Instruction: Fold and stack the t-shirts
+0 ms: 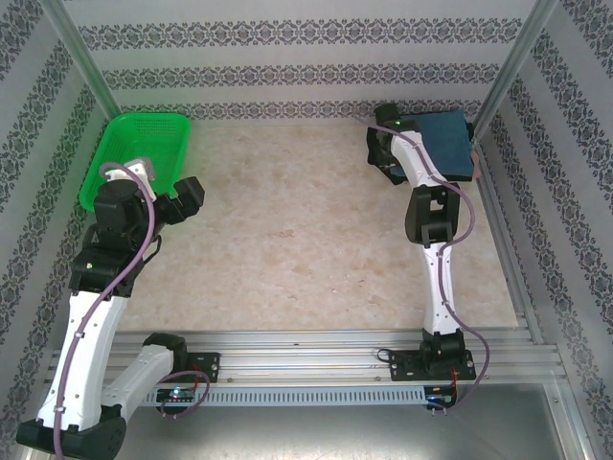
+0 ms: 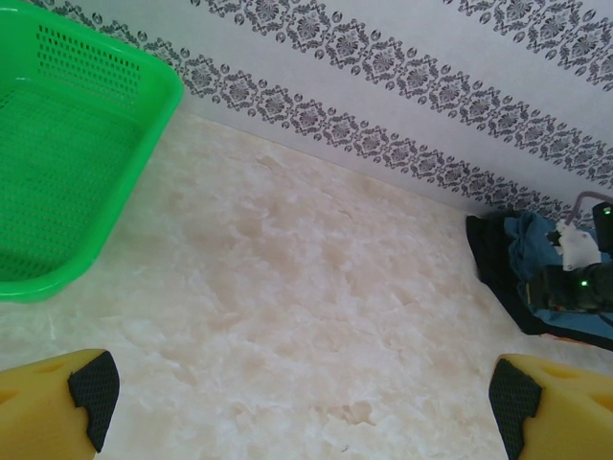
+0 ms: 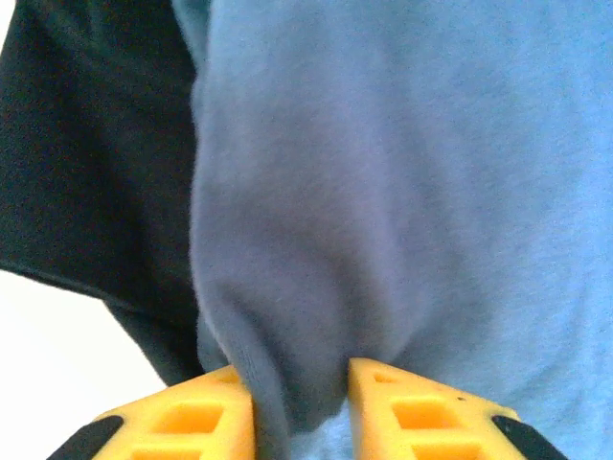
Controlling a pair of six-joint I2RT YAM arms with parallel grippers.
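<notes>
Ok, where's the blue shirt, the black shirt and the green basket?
blue shirt (image 3: 431, 192): right wrist view, its middle.
black shirt (image 3: 86, 144): right wrist view, its left side.
green basket (image 2: 86, 67): left wrist view, upper left.

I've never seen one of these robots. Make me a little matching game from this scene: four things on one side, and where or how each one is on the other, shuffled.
Things:
1 green basket
2 blue t-shirt
3 black t-shirt
4 left gripper

States:
A wide open above the bare table
B pinched by the right gripper
C at the far left of the table
D lying beside the blue cloth, not gripped

Pairs: 1-C, 2-B, 3-D, 4-A
</notes>
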